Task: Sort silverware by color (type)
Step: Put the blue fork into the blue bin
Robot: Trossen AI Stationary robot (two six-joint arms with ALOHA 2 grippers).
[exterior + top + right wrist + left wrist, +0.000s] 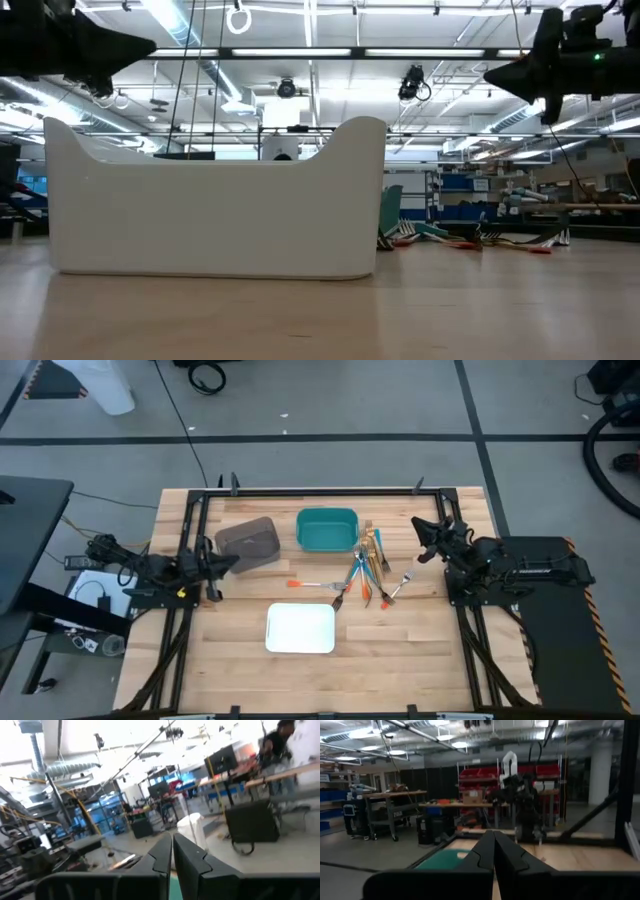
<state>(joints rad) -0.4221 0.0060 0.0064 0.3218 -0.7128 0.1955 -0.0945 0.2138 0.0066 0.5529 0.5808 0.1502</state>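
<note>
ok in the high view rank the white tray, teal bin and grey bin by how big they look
1. white tray, clearly the largest.
2. teal bin and grey bin look about alike; the grey one sits turned at an angle, so I won't rank them.

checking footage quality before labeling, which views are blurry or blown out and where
Right wrist view: motion-smeared, with the ceiling and its lights blown out above the right gripper. Left wrist view: dim and soft. Low view: the white tray blocks much of the table. High view: evenly lit, the silverware readable.
</note>
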